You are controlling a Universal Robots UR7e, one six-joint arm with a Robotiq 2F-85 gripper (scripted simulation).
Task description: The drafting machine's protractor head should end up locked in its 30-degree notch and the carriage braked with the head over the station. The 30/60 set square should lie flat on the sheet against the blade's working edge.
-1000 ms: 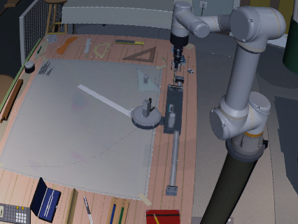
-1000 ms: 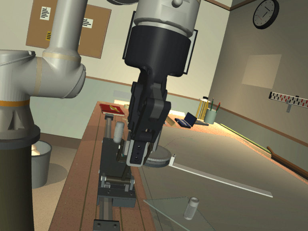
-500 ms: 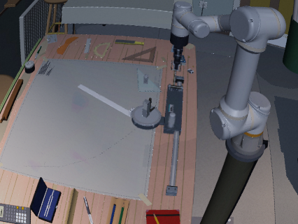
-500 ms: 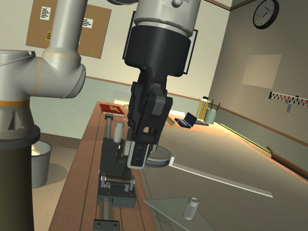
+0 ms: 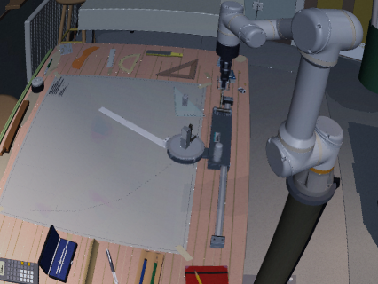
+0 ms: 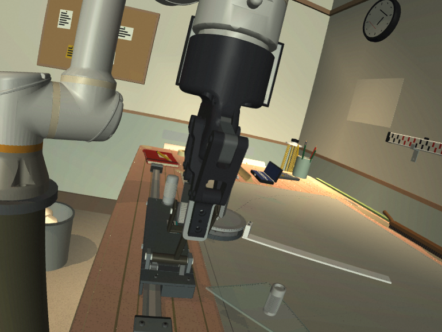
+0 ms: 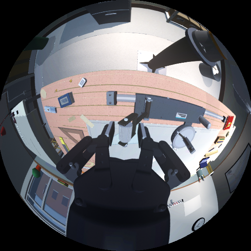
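Note:
The drafting machine's protractor head (image 5: 186,147) sits at the sheet's right edge, its white blade (image 5: 131,126) running up-left across the sheet. The dark carriage (image 5: 220,138) rides the rail (image 5: 220,195) beside it. At the carriage's far end a brake lever carries a ribbed knob (image 7: 124,133). My gripper (image 7: 124,132) is open around that knob and holds nothing. The clear 30/60 set square (image 5: 187,101), with its small knob (image 6: 274,294), lies on the sheet's far right corner, apart from the blade.
Behind the sheet, along the table's far edge, lie a brown triangle (image 5: 180,69), a protractor (image 5: 129,62) and rulers. A red book (image 5: 206,274), pens and a blue case (image 5: 57,259) line the near edge. My arm's column stands right of the table.

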